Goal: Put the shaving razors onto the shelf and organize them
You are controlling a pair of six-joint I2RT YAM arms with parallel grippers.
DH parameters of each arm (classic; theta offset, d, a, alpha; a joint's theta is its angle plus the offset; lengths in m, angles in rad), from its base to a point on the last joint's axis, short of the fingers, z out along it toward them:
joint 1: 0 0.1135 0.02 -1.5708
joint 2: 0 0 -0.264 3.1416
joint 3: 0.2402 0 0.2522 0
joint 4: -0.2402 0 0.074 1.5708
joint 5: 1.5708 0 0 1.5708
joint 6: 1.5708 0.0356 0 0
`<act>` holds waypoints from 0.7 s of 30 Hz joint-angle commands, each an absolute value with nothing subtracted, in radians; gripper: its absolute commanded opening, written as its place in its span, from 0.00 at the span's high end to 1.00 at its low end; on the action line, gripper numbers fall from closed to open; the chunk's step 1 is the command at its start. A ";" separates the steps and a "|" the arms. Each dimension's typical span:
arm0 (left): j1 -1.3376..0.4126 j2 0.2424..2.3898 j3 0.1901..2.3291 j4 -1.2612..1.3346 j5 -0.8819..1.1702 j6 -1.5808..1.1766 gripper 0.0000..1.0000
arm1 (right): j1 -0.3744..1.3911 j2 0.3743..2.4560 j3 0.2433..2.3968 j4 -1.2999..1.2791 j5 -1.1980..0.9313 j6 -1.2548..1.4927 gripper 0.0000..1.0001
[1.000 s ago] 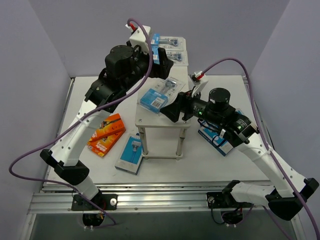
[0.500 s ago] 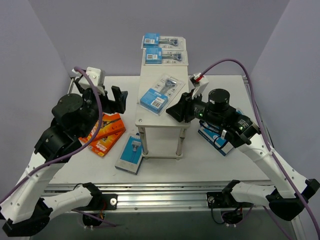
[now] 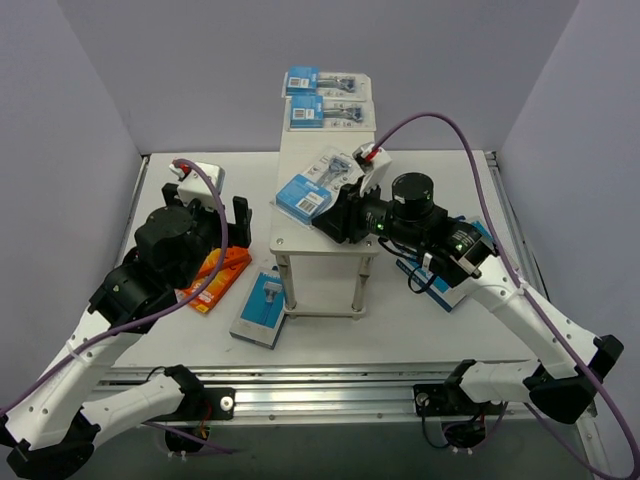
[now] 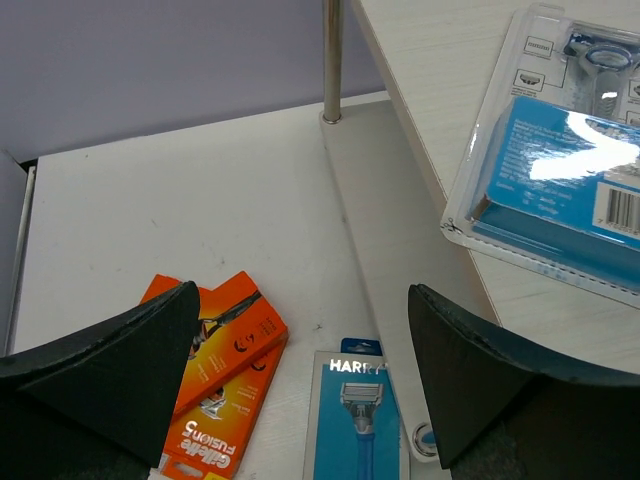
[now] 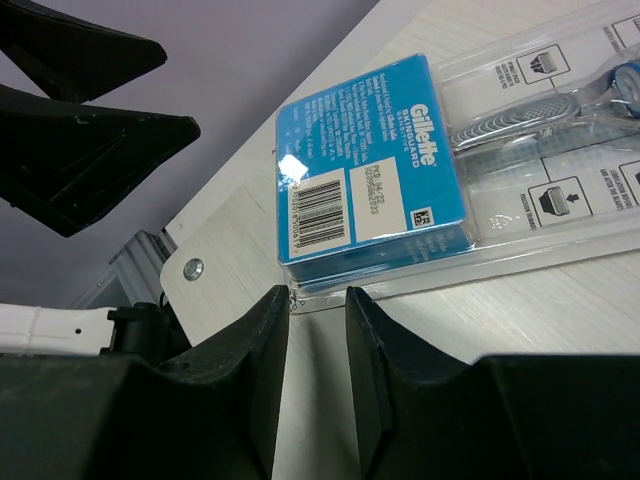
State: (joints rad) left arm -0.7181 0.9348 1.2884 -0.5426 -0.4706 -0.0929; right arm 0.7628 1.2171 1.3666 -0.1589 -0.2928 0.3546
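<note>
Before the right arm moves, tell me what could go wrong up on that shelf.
1. The blister pack lies skewed with a corner at the left edge of the shelf; a push from the right pincer could slide it off.
2. That pincer's narrowly spaced fingers meet only the pack's thin clear rim, so any hold there may slip.
</note>
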 commanded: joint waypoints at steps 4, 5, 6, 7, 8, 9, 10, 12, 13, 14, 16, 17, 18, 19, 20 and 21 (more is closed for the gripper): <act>-0.710 0.899 1.299 -0.494 -0.508 -0.077 0.06 | 0.788 1.308 1.419 -0.086 -0.246 0.376 0.73; -0.709 0.899 1.301 -0.494 -0.515 -0.074 0.06 | 0.788 1.328 1.420 -0.075 -0.241 0.380 0.73; -0.709 0.899 1.302 -0.497 -0.517 -0.068 0.06 | 0.788 1.341 1.424 -0.065 -0.226 0.391 0.73; -0.707 0.899 1.304 -0.497 -0.518 -0.060 0.06 | 0.790 1.350 1.428 -0.057 -0.213 0.397 0.73; -0.706 0.897 1.305 -0.497 -0.525 -0.054 0.06 | 0.790 1.370 1.434 -0.039 -0.206 0.403 0.73; -0.704 0.899 1.305 -0.495 -0.529 -0.049 0.06 | 0.790 1.380 1.437 -0.029 -0.184 0.414 0.73; -0.700 0.900 1.305 -0.494 -0.531 -0.040 0.06 | 0.790 1.390 1.440 -0.020 -0.173 0.420 0.72; -0.693 0.908 1.305 -0.485 -0.535 -0.032 0.06 | 0.792 1.422 1.454 -0.009 -0.155 0.429 0.70; -0.683 0.913 1.307 -0.485 -0.532 -0.028 0.06 | 0.790 1.431 1.460 -0.009 -0.125 0.440 0.69; -0.677 0.916 1.310 -0.482 -0.529 -0.028 0.06 | 0.790 1.451 1.466 -0.009 -0.111 0.443 0.69; -0.663 0.925 1.312 -0.471 -0.512 -0.028 0.06 | 0.790 1.469 1.486 -0.009 -0.063 0.457 0.68; -0.646 0.928 1.313 -0.466 -0.503 -0.029 0.06 | 0.790 1.485 1.491 -0.009 -0.052 0.460 0.67; -0.635 0.933 1.315 -0.456 -0.493 -0.032 0.06 | 0.790 1.492 1.497 -0.009 -0.038 0.466 0.67; -0.624 0.937 1.315 -0.451 -0.471 -0.038 0.06 | 0.790 1.497 1.506 -0.011 -0.022 0.474 0.67; -0.600 0.942 1.316 -0.440 -0.459 -0.041 0.06 | 0.790 1.508 1.509 -0.009 -0.005 0.483 0.67; -0.586 0.951 1.319 -0.434 -0.448 -0.046 0.06 | 0.790 1.512 1.514 -0.009 0.029 0.488 0.66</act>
